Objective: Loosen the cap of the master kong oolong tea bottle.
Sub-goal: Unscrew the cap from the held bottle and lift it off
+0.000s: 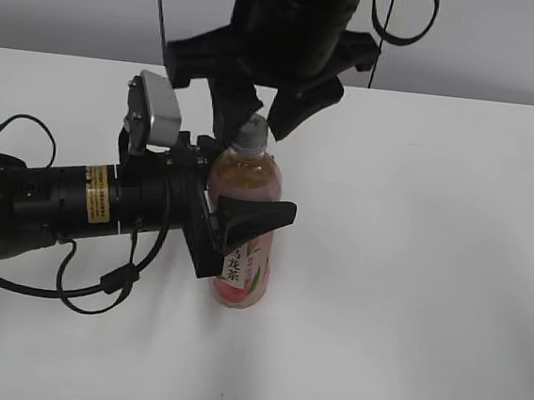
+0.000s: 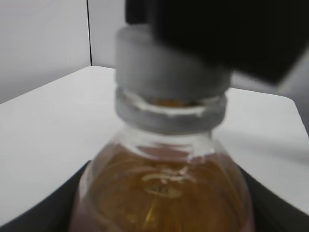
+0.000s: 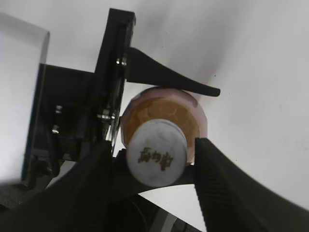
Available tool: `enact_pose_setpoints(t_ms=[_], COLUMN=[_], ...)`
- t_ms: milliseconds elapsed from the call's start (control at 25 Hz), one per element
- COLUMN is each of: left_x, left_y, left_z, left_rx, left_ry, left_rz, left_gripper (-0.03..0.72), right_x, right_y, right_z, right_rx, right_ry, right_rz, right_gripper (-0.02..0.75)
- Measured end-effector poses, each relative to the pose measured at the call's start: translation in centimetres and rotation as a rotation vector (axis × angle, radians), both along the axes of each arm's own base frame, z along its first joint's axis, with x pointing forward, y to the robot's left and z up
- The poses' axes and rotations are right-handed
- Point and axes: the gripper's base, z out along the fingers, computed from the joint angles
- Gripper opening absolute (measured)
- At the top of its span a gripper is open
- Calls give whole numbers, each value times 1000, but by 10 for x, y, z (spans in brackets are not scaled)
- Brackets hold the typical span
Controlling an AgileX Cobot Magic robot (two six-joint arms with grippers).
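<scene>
The master kong oolong tea bottle stands upright on the white table, amber tea inside and a pink label low down. My left gripper comes in from the left and is shut on its body below the shoulder. In the left wrist view the bottle fills the frame under the white cap. My right gripper hangs from above with its fingers on either side of the cap. In the right wrist view the right gripper straddles the cap with a small gap at each finger, so it is open.
The white table spreads round the bottle, with a grey wall behind. The left arm and its cables lie across the left side. A thin dark cable hangs at the back.
</scene>
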Motion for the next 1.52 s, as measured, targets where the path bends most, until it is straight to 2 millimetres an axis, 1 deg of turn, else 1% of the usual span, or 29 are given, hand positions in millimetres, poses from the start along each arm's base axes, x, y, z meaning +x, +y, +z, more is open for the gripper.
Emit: enact_pose_setpoints(t_ms=[120,280,520,600,720,800,960,1240,1440,1520], left_x=[0,0,0,0,0,0,0,-1,-1,-1], left_y=[0,0,0,0,0,0,0,0,0,0], left_z=[0,0,0,0,0,0,0,0,0,0], left_rx=[0,0,0,0,0,0,0,3,6,7], left_ry=[0,0,0,0,0,0,0,-5,-11,-13], left_rz=[0,0,0,0,0,0,-1,-8,-15,-16], left_gripper=[445,445,445,445,445,445,445,445,445,445], right_x=[-1,-1,-1,-1,-1,-1,-1,1,1,1], right_y=[-1,-1,-1,-1,-1,-1,-1,-2,-2,-2], right_z=[-10,-10,-9,-9,-9,-9,-9,-8,-7,-6], right_rx=[-23,-25,-25,-27,-32,-43,-79,-178,-258,-283], right_ry=[24,24,18,16,7,-9,-66,-225,-354,-392], right_rz=[0,3,16,24,56,113,311,845,1279,1408], right_gripper=[404,360,335,286,281,281,281,281,281,281])
